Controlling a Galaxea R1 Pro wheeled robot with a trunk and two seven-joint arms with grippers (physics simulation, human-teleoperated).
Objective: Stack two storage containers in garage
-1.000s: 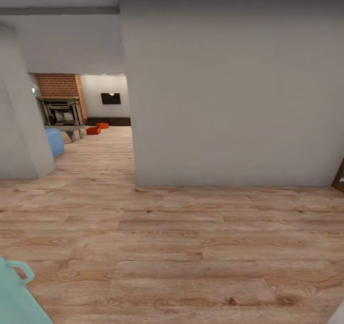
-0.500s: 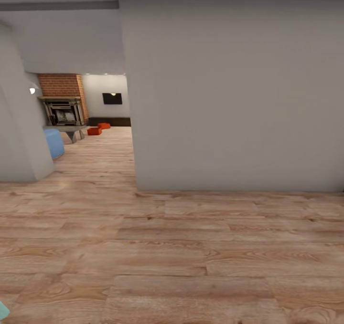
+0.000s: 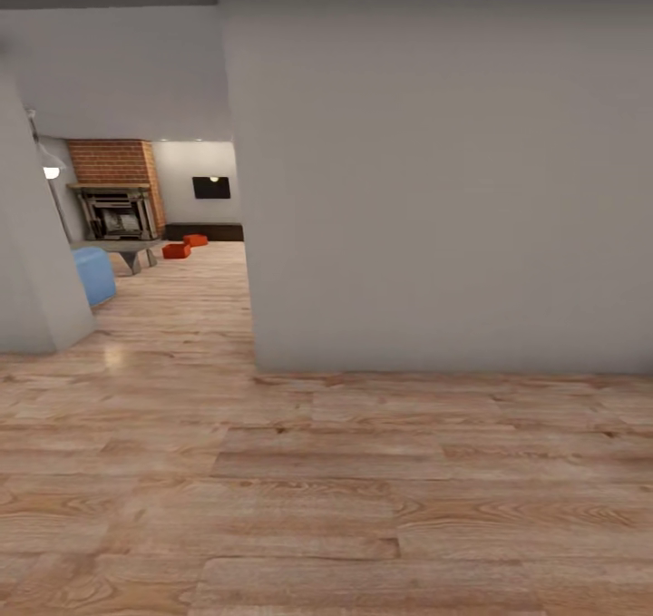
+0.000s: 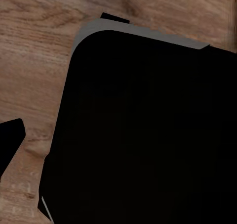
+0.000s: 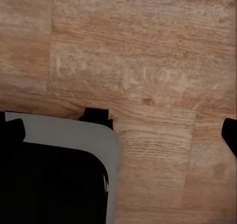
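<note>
Progress near zero — nothing picked up, base rolling forward over the wood plank floor point(image 3: 326, 507) in front of a grey wall point(image 3: 435, 190). Pincer state on both arms: cannot tell; wrist views mostly dark robot body over planks. Far through the opening, past the blue sofa point(image 3: 93, 276), both storage containers point(image 3: 177, 250) point(image 3: 195, 240) on living-room floor near the fireplace point(image 3: 116, 212). Fetch, garage run, stacking all pending. No readable writing.

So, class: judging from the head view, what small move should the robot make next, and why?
Probably roll forward and to the left, toward the opening beside the grey wall. The two storage containers sit far off on the wood plank floor near the fireplace, and the wall blocks the straight path.
</note>
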